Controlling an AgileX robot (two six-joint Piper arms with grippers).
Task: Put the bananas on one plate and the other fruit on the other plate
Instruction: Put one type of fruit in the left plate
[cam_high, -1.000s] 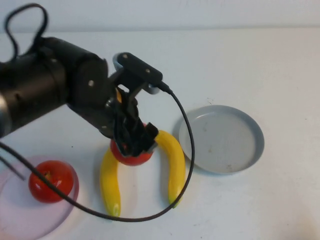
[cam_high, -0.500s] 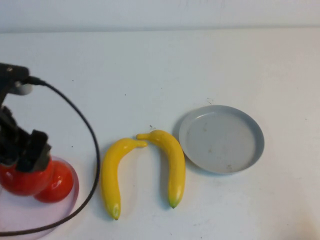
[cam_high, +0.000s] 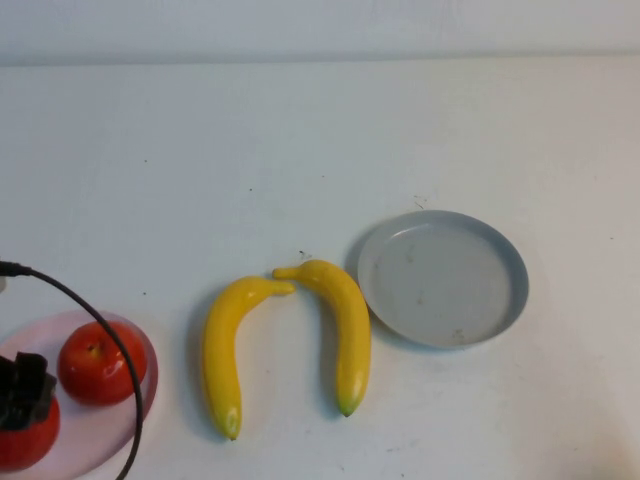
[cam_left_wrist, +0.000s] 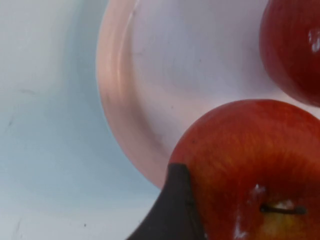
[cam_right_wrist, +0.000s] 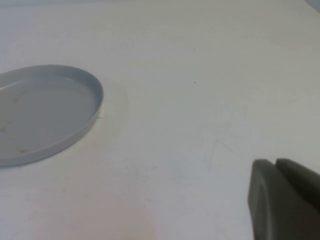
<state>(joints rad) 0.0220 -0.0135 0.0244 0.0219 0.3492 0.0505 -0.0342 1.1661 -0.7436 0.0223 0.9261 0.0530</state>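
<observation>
My left gripper (cam_high: 22, 398) is at the table's near left edge, shut on a red apple (cam_high: 20, 440) that it holds over or on the pale pink plate (cam_high: 140, 385). In the left wrist view one dark finger (cam_left_wrist: 172, 210) presses that apple (cam_left_wrist: 250, 165) above the pink plate (cam_left_wrist: 145, 85). The second red apple (cam_high: 95, 362) lies on the same plate, beside the held one. Two yellow bananas (cam_high: 228, 350) (cam_high: 342, 325) lie on the table in the middle. The grey-blue plate (cam_high: 443, 278) to their right holds nothing. My right gripper (cam_right_wrist: 280, 200) is shut and empty, out of the high view.
A black cable (cam_high: 115, 345) loops over the pink plate's right side. The right wrist view shows the grey-blue plate (cam_right_wrist: 40, 112) and bare white table around it.
My left arm has carried the apple from between the bananas leftwards to the pink plate and has drawn back to the table's near left edge. The bananas have not moved.
</observation>
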